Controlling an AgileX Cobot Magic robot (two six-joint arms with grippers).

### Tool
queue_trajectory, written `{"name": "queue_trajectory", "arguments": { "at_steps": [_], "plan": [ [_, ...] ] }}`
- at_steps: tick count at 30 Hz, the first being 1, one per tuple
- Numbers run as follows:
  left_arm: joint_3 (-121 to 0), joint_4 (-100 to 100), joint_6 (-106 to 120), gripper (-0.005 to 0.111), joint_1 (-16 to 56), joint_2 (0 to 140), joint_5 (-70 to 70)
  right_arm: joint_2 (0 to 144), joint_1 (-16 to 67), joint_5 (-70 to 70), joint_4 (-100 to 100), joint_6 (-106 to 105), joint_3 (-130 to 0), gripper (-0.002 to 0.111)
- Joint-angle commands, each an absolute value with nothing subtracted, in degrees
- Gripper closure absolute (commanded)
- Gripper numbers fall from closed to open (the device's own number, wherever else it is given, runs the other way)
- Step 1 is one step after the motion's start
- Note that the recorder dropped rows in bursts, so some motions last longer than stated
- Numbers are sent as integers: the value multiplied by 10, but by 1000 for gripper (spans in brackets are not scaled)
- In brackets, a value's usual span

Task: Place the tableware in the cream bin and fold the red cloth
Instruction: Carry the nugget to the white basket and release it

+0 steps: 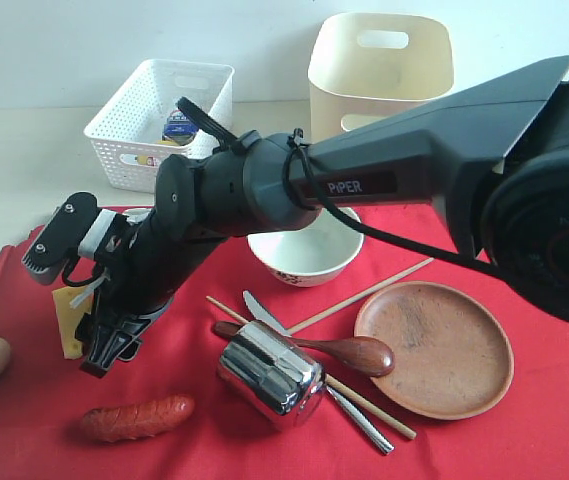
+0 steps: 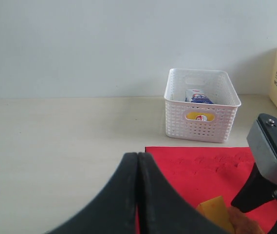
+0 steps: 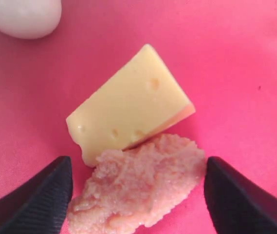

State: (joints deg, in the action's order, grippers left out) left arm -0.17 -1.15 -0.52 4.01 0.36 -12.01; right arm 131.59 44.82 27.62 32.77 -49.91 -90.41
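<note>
The right pincer (image 3: 137, 192) is closed on a pink lump (image 3: 143, 170) touching the cheese. Meanwhile the bowl (image 1: 309, 255), plate (image 1: 434, 345) and spoon (image 1: 354, 350) lie on the cloth, well apart from the cream bin (image 1: 379, 75); the left pincer (image 2: 137, 195) is pressed together. The arm (image 1: 394, 170) hides part of the bowl, and I can't tell what the pink lump is.

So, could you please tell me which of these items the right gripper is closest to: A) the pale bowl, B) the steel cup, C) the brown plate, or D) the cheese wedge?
D: the right wrist view shows the right gripper closed on the pink lump next to the cheese wedge, which lies on the red cloth.
</note>
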Motion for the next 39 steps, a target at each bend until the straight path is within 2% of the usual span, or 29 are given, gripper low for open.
{"name": "queue_trajectory", "arguments": {
  "at_steps": [1,23,39],
  "plan": [
    [0,-12,-4,107,39,0,-119,1301,449,276,325,-497,-901,108],
    [0,-12,-4,107,39,0,-119,1247,437,253,251,-443,-901,108],
    [0,-12,-4,107,39,0,-119,1248,395,7,255,-272,-901,108]
  ]
}}
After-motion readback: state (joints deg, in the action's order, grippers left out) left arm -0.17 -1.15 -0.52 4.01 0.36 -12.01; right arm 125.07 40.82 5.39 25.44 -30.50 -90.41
